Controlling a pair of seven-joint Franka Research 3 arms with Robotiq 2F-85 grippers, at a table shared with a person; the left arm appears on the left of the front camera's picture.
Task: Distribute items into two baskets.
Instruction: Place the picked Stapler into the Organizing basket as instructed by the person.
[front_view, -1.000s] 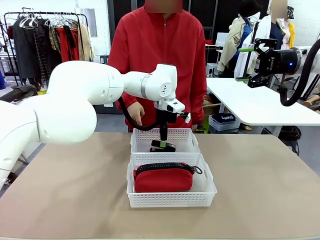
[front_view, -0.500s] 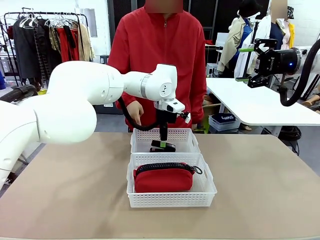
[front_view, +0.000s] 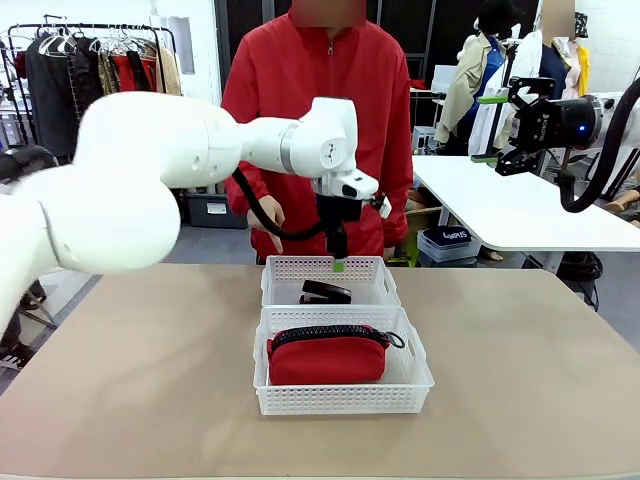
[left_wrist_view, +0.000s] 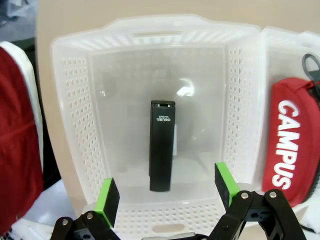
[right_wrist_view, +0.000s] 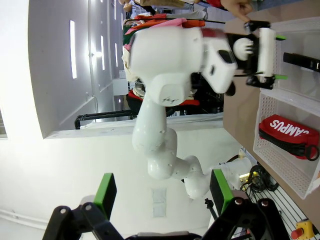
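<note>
With both items binned, left gripper (front_view: 338, 262) hangs open-jawed above black stapler (left_wrist_view: 162, 145) mid-frame in smaller basket (front_view: 330, 268); dropping low could snag that rim. Red pouch (front_view: 327, 355) fills larger basket (front_view: 343, 396), lower centre; right gripper (right_wrist_view: 161, 192) open too.

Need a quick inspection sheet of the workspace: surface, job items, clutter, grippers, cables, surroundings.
Surface: tan table, bare around the baskets.
Job's things: black stapler lies flat in the smaller basket; red pouch in the larger basket. Baskets one behind the other.
Clutter: nothing seen.
Grippers: left gripper open, empty, above the stapler; right gripper open, empty, raised off to the side.
Cables: black cable hangs from the left wrist.
Surroundings: person in red jacket at far side; clothes rack; white table.
</note>
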